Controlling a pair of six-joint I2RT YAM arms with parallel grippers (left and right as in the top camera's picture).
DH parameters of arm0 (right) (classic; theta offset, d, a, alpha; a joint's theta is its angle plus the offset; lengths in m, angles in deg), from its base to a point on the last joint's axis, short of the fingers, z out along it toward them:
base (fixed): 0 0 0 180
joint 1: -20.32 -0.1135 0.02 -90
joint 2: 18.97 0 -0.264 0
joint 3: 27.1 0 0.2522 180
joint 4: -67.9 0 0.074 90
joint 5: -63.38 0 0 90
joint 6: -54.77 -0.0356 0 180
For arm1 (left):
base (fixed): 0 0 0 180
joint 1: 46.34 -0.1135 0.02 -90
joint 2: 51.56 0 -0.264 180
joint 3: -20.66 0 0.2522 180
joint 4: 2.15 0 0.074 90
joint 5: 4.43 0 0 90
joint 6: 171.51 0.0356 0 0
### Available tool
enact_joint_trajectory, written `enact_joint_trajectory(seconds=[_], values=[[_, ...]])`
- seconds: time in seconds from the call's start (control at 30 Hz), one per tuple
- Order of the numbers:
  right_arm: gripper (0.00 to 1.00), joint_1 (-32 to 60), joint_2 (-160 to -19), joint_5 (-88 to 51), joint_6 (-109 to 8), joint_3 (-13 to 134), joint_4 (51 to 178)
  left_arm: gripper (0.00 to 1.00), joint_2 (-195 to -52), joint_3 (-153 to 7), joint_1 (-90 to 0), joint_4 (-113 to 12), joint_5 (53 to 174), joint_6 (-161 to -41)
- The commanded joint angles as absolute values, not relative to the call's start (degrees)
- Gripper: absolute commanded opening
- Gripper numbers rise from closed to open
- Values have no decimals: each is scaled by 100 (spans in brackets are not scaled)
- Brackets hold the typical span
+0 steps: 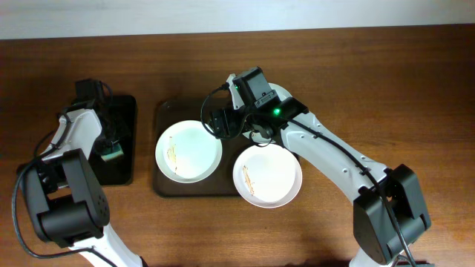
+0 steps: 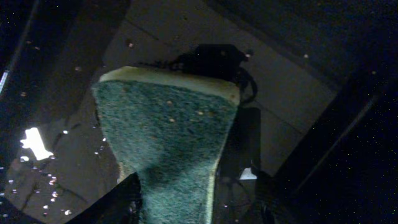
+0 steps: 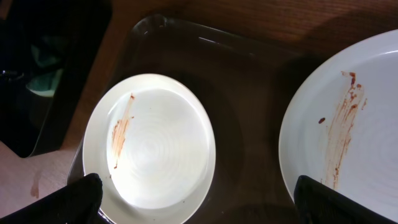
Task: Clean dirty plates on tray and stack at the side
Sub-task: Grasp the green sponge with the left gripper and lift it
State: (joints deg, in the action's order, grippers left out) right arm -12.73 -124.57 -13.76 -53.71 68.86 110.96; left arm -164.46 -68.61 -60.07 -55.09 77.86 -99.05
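Three white plates with brownish smears lie on the dark brown tray [image 1: 165, 187] [image 3: 249, 93]. One plate [image 1: 188, 151] [image 3: 155, 149] is at the tray's left. Another plate [image 1: 267, 176] [image 3: 348, 124] is at the right and overhangs the tray's near edge. My right gripper [image 1: 220, 122] [image 3: 205, 211] hovers open above the tray between them, holding nothing. My left gripper [image 1: 111, 148] [image 2: 180, 205] is down over a green sponge with a yellow edge [image 1: 113, 154] [image 2: 168, 137]. The sponge stands between its fingers; the left finger [image 2: 118, 199] touches it, the other side is too dark to judge.
A smaller black tray [image 1: 122, 174] lies left of the brown one and holds the sponge; its surface looks wet in the left wrist view. Bare wooden table surrounds both trays. The right arm [image 1: 334, 159] stretches across the table's right half.
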Motion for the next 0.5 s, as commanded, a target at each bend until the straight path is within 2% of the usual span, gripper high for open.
enact_joint_trajectory(seconds=[0.0,0.07,0.33,0.47], values=[[98,-1308,-12525,-1494,-5417,6971,11091,49,-16573,-6841,-6007,-5518,7668,-9848],[98,-1308,-12525,-1494,-5417,6971,11080,46,-16571,-6850,-6001,-5518,7675,-9765],[98,-1308,-12525,-1492,-5417,6971,11082,46,-16534,-7578,-6001,-6318,7675,-9358],[98,-1308,-12525,-1494,-5415,6971,11144,46,-16538,-7523,-6001,-6303,7670,-9358]])
